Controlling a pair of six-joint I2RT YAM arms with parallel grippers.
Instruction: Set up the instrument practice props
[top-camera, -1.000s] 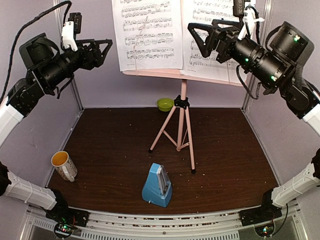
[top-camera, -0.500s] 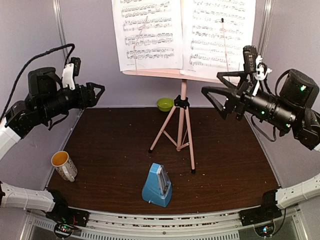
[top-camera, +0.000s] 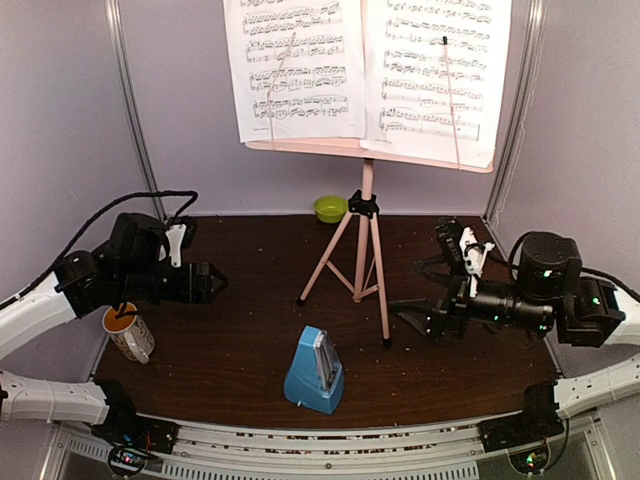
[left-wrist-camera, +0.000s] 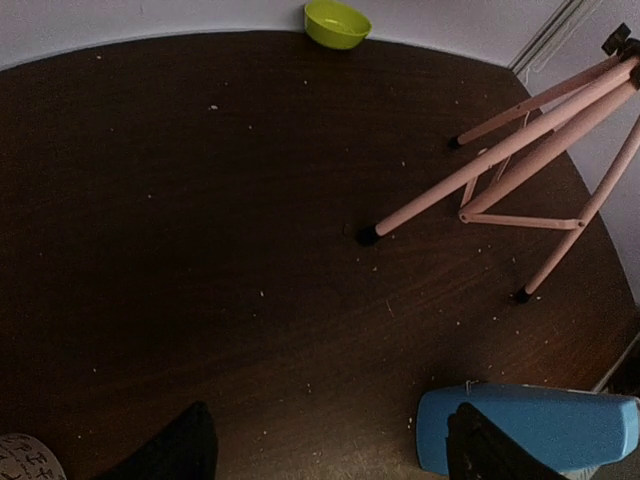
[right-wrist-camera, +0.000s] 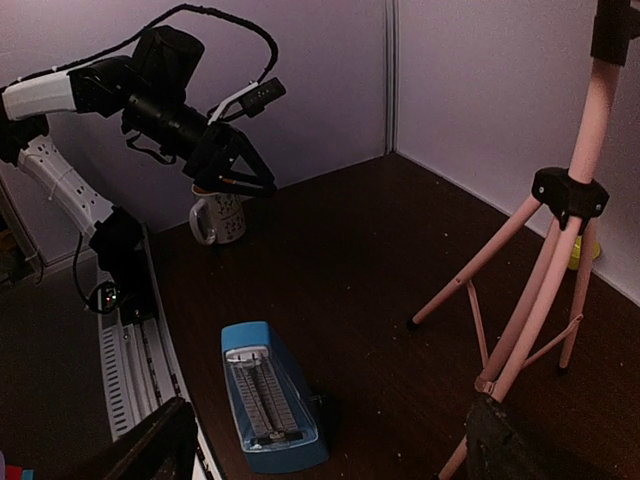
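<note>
Both arms have dropped from beside the sheet-music pages (top-camera: 300, 70) to the table's (top-camera: 240, 320) 9 and 3 o'clock. The left gripper (top-camera: 205, 283) and right gripper (top-camera: 408, 288) gape empty. The pages rest on the pink music stand (top-camera: 366, 190) at 12 o'clock and the blue metronome (top-camera: 315, 372) stands at 6, so setup looks finished.

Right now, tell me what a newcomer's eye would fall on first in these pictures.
The pink music stand dominates, standing on its tripod toward the back of the dark table, two sheet-music pages side by side on its desk. In front of it sits the small blue metronome. The left pincer and right pincer flank it, both open and empty.
</note>
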